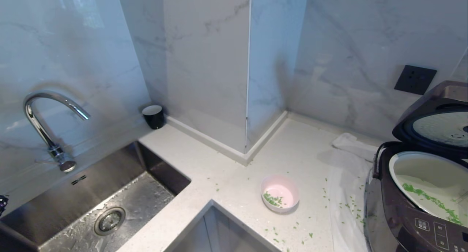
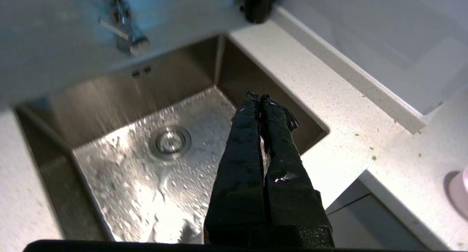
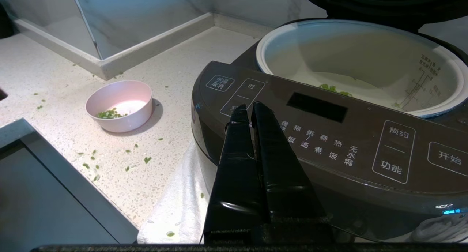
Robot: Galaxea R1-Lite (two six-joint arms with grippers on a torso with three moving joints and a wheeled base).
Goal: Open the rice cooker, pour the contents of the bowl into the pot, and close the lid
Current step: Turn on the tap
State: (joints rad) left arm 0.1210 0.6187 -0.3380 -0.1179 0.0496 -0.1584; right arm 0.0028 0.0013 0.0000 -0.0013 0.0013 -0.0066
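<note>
The dark brown rice cooker (image 1: 402,215) stands at the right with its lid (image 1: 435,124) hinged up, the dimpled plate showing. Its whitish pot (image 1: 427,179) holds a streak of green bits. On the counter to its left sits the pink bowl (image 1: 280,192), upright, with a small heap of green contents (image 1: 272,199) inside. My right gripper (image 3: 249,106) is shut and empty, its tips just before the cooker's control panel (image 3: 329,146); the bowl (image 3: 119,105) lies off to its side. My left gripper (image 2: 259,97) is shut and empty above the sink's corner. Neither gripper shows in the head view.
A wet steel sink (image 1: 109,208) with a curved tap (image 1: 44,124) fills the left. A black cup (image 1: 153,116) stands at the wall. A white cloth (image 1: 347,193) lies under the cooker. Green bits (image 1: 305,237) are scattered on the counter. A dark socket (image 1: 415,79) is on the wall.
</note>
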